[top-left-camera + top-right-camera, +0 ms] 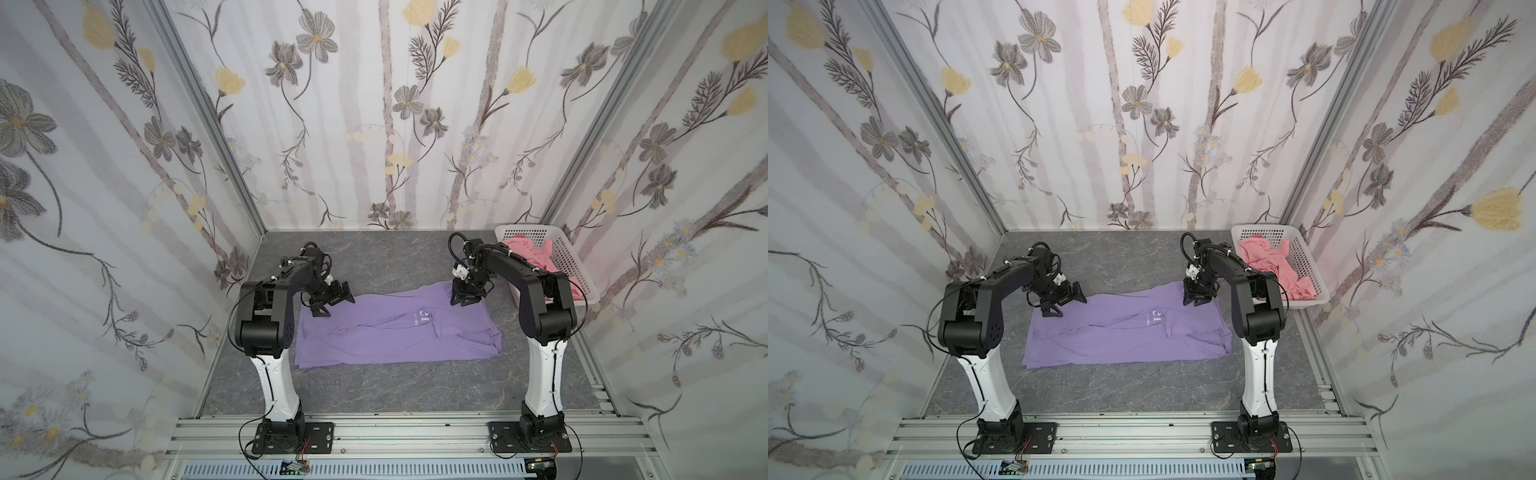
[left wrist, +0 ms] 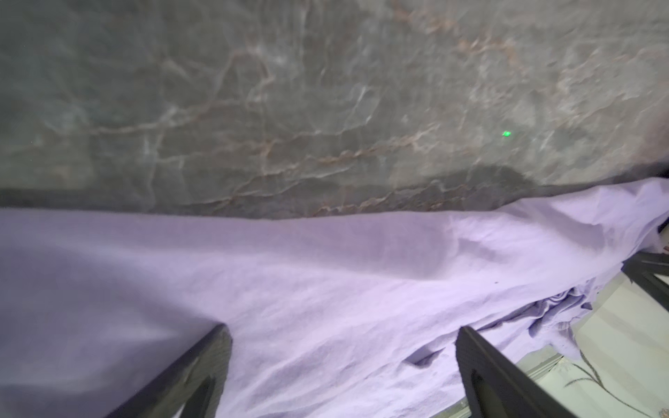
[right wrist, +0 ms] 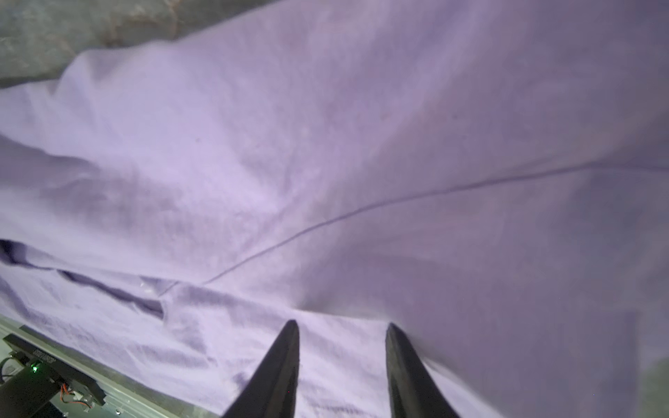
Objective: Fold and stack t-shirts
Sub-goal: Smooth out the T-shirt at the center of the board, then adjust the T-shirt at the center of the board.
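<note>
Nearest in both top views: ribbed aluminium base rail (image 1: 415, 432), both arm bases bolted on. Beyond it, on grey marble-look tabletop (image 1: 374, 390): large lavender-purple cotton t-shirt with white chest lettering (image 1: 395, 328), spread mostly flat, long axis side to side, spanning arm to arm. Left gripper (image 1: 335, 307): jaws wide apart, over far left corner of shirt, tilted down toward it. Right gripper (image 1: 460, 303): pointing straight down at far edge near right end, jaws only part-way apart. Far right corner of table: white perforated plastic basket (image 1: 571, 259) with crumpled salmon-pink garment (image 1: 534, 253) inside, near shirt's right end.

Left wrist view: two black fingers (image 2: 202, 365) spread wide, lavender cloth under and between, nothing clamped. Shirt's far edge just ahead, bare tabletop past it.

Right wrist view: fingertips (image 3: 286, 347) with modest gap, down at cloth beside a seam and a shallow fold. Cloth visible between tips, no pinch seen, contact hard to call.

Judgement: fold of purple shirt in hand, stacking not started. Key relation: far long edge directly under both grippers, one arm per end, left nearer left corner, right nearer right end. Likely need: pinch that edge at both ends, carry it toward rail, across short axis.
</note>
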`<state>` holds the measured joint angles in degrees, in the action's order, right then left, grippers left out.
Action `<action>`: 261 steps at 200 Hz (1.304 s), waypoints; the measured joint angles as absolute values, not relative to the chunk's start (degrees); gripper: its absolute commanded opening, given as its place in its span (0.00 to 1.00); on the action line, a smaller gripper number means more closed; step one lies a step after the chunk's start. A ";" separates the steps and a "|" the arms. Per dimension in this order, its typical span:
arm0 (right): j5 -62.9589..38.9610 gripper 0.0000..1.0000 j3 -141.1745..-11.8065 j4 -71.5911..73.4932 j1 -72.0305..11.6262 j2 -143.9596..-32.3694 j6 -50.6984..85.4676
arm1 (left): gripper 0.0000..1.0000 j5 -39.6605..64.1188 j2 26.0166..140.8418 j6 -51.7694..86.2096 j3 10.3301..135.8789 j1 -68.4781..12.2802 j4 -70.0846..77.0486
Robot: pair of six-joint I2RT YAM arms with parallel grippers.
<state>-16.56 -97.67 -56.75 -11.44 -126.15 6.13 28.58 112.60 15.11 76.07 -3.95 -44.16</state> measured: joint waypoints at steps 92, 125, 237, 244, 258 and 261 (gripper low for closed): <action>-27.83 0.47 -145.71 -58.37 -12.84 -153.27 18.44 | 1.00 38.85 97.54 15.38 53.93 -8.84 -40.75; -30.52 0.50 -165.86 -53.30 -11.66 -161.49 28.75 | 1.00 45.98 93.56 16.91 52.47 -11.33 -44.47; -32.08 0.46 -126.65 -47.97 -6.66 -135.94 23.53 | 1.00 58.59 115.48 15.07 95.26 -16.38 -46.24; -30.98 0.46 -121.40 -48.75 -6.81 -131.61 21.63 | 1.00 58.24 119.33 14.98 99.37 -17.21 -45.74; -28.95 0.46 -111.77 -49.19 -7.18 -121.84 18.22 | 1.00 57.36 127.52 14.20 108.62 -19.31 -46.04; -28.51 0.46 -110.08 -49.34 -7.20 -119.63 17.61 | 1.00 57.10 129.19 14.00 110.41 -19.77 -46.11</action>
